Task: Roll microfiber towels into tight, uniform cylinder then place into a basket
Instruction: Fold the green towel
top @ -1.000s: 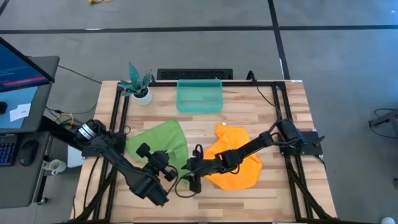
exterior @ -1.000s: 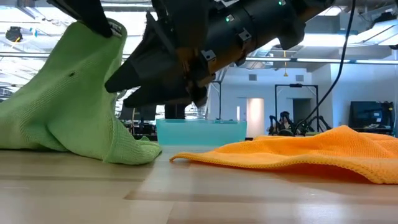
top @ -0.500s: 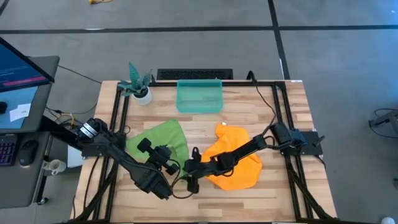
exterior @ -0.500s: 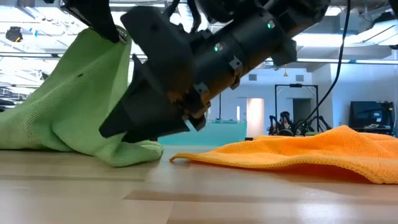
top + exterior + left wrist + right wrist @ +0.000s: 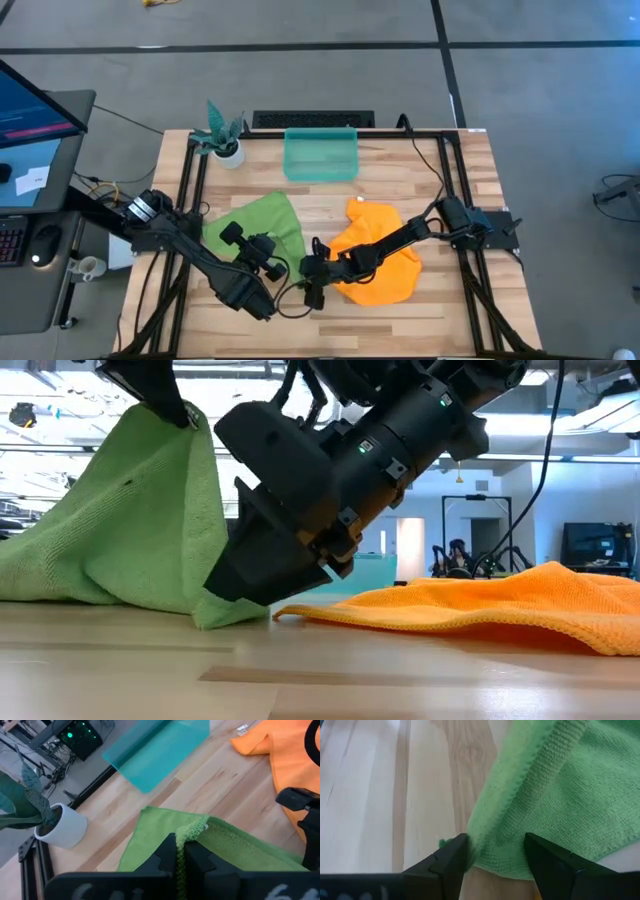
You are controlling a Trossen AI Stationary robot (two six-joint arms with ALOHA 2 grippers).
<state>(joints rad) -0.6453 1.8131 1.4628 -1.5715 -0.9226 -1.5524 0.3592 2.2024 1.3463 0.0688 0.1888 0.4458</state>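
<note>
The lime green towel (image 5: 262,222) lies at the table's middle left with its near right part raised; my left gripper (image 5: 270,252) is shut on it, seen high up in the low view (image 5: 165,405). My right gripper (image 5: 235,592) reaches over the orange towel (image 5: 385,252), which lies flat on the right. Its fingers are open and slant down at the green towel's low corner (image 5: 490,845), one on each side of it. The teal basket (image 5: 320,155) stands at the far middle. My left gripper pinches the green towel's hemmed edge (image 5: 186,836) between its two shut fingers, close to a corner (image 5: 201,825). The held part is lifted clear and the cloth drapes down from it, with the rest lying on the table. My right gripper: I cannot tell whether its fingers touch the green corner.
A white pot with a teal plant (image 5: 228,148) stands at the far left corner. Black frame rails (image 5: 190,190) run along both sides of the table. Bare wood lies along the near edge (image 5: 330,325).
My right gripper has sunk toward the table and tipped its fingers further down, coming to the green towel's low corner. My left gripper keeps the towel raised, much as before.
</note>
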